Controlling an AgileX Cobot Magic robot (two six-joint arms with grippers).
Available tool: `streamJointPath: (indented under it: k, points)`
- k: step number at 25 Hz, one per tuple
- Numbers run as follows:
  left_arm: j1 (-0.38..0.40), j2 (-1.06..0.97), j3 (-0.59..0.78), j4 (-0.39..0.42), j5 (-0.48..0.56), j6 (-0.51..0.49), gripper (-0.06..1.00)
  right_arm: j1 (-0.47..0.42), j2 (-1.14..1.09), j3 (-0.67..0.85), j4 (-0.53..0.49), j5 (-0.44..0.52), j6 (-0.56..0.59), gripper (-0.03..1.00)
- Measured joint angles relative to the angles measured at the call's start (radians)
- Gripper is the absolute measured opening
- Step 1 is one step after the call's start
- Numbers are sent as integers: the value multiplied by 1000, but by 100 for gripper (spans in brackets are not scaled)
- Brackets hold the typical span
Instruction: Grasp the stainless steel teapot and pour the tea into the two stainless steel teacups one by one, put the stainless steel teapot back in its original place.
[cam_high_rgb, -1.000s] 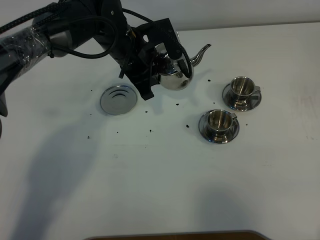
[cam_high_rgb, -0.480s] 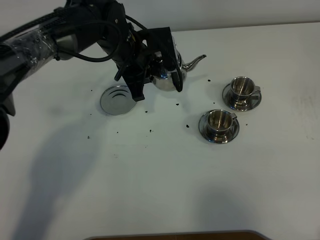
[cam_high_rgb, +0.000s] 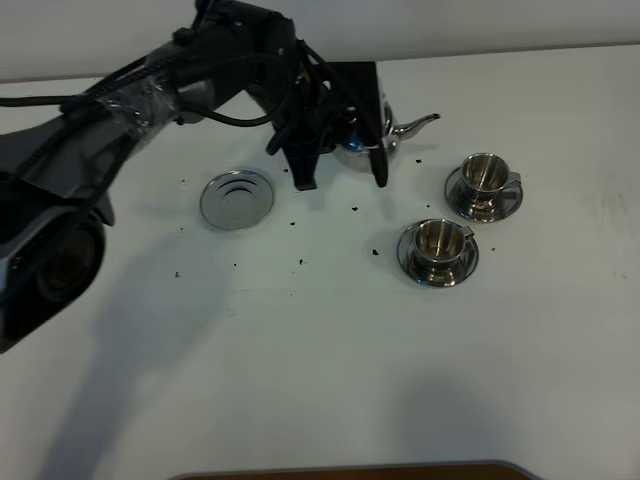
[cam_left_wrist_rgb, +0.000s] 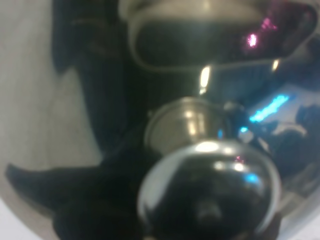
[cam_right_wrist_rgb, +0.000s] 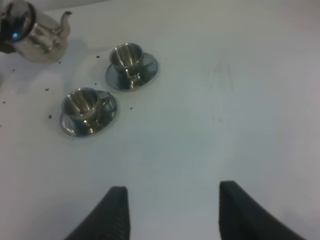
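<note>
My left gripper (cam_high_rgb: 345, 155) is shut on the stainless steel teapot (cam_high_rgb: 398, 133) and covers most of it. The pot is about upright, its spout pointing right toward the cups. The left wrist view shows its lid knob (cam_left_wrist_rgb: 210, 190) and the shiny steel around it, very close. The round steel coaster (cam_high_rgb: 237, 198) lies bare to the pot's left. Two steel teacups on saucers stand to the right, one farther (cam_high_rgb: 484, 178) and one nearer (cam_high_rgb: 438, 245). My right gripper (cam_right_wrist_rgb: 172, 215) is open and empty, well clear of the cups (cam_right_wrist_rgb: 127, 60) (cam_right_wrist_rgb: 85, 107) and the teapot (cam_right_wrist_rgb: 37, 37).
Small dark specks (cam_high_rgb: 355, 209) lie scattered on the white table between the coaster and the cups. The table's far edge (cam_high_rgb: 520, 50) runs just behind the teapot. A brown edge (cam_high_rgb: 350, 470) shows at the front.
The left arm has swung round and carried the teapot a little right and back, toward the cups. The pot has levelled out. The cups, coaster and right gripper have not moved.
</note>
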Motion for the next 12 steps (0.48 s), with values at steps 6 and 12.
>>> streamJointPath:
  k: [6,12]
  points:
    - [-56,69,-66,85,-9,2,24,0,0,0,0,0,0,42]
    - [-96,85,-68,163,-61,1,24,0,0,0,0,0,0,42]
